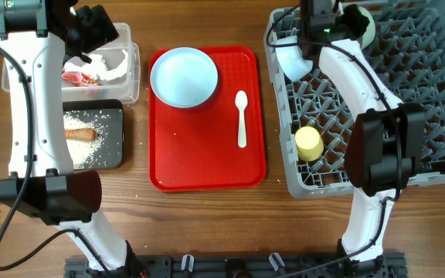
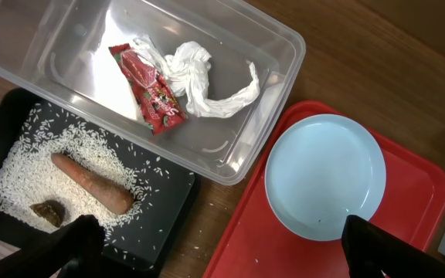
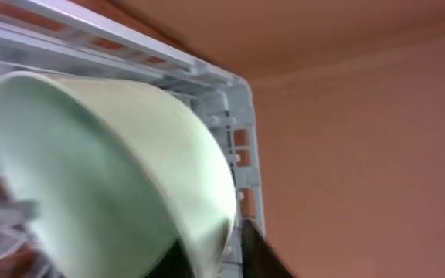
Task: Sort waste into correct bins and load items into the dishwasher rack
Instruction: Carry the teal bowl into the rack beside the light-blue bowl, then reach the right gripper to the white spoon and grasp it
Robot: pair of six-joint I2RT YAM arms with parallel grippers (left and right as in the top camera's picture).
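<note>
Mint green bowl (image 3: 114,177): on edge in dishwasher rack (image 3: 240,147), for loading.
Right end effector (image 3: 219,259): at its rim; I can't tell grip.
Left end effector (image 2: 226,247): open.

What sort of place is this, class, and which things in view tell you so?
Probably a robot test bench staged as a kitchen clean-up station: a grey dishwasher rack on a wooden table, a red serving tray with a plate and spoon, and a clear waste tub.
</note>
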